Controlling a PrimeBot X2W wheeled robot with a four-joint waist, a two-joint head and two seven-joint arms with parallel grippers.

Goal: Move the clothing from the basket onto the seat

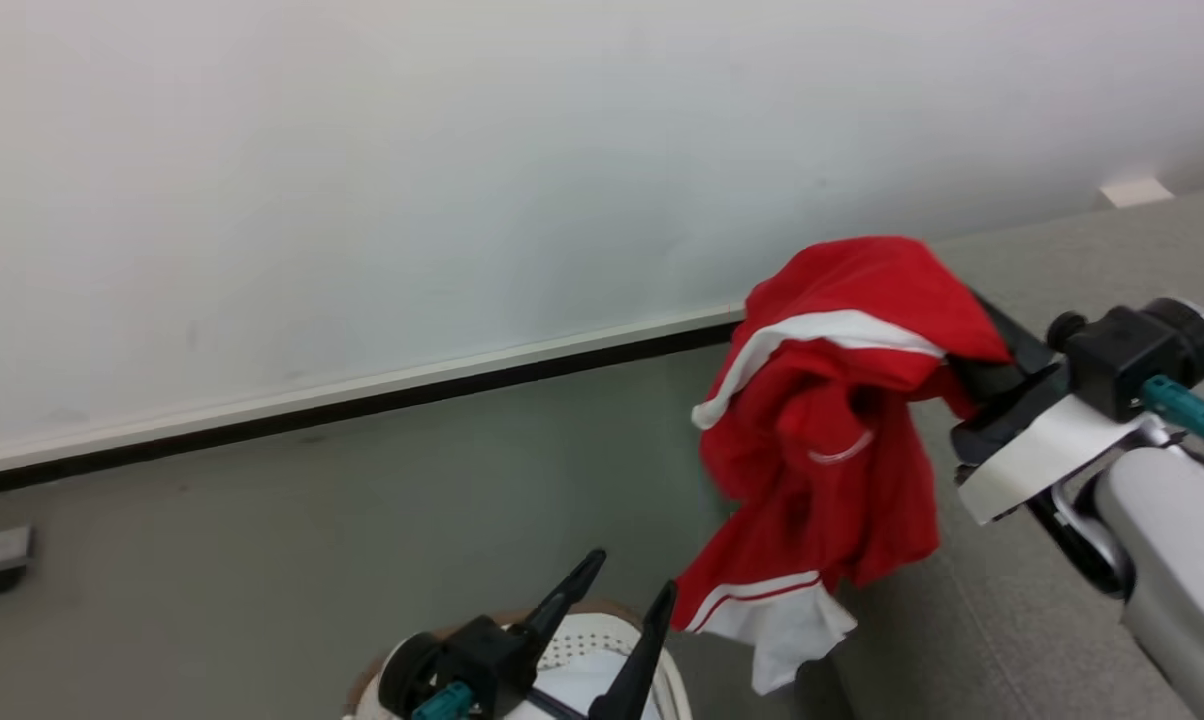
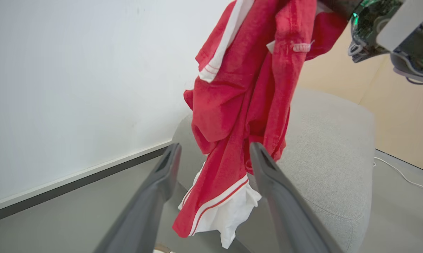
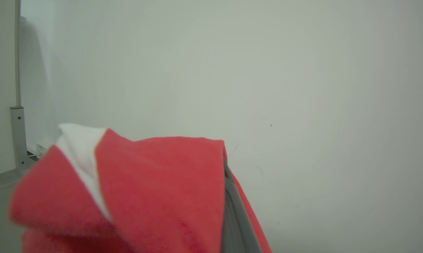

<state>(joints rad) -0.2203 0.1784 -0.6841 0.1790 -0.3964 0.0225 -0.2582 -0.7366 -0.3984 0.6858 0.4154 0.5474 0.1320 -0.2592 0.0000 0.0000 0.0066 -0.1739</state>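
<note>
My right gripper is pressed together, pinching the clothing at its upper fold. The garment hangs free in the air, bunched, with its white hem and striped trim lowest. It hangs at the left edge of the seat, over the grey floor, up and to the right of the basket. My left gripper sits over the basket with its fingers spread wide and nothing between them. A white wall stands on the far side.
</note>
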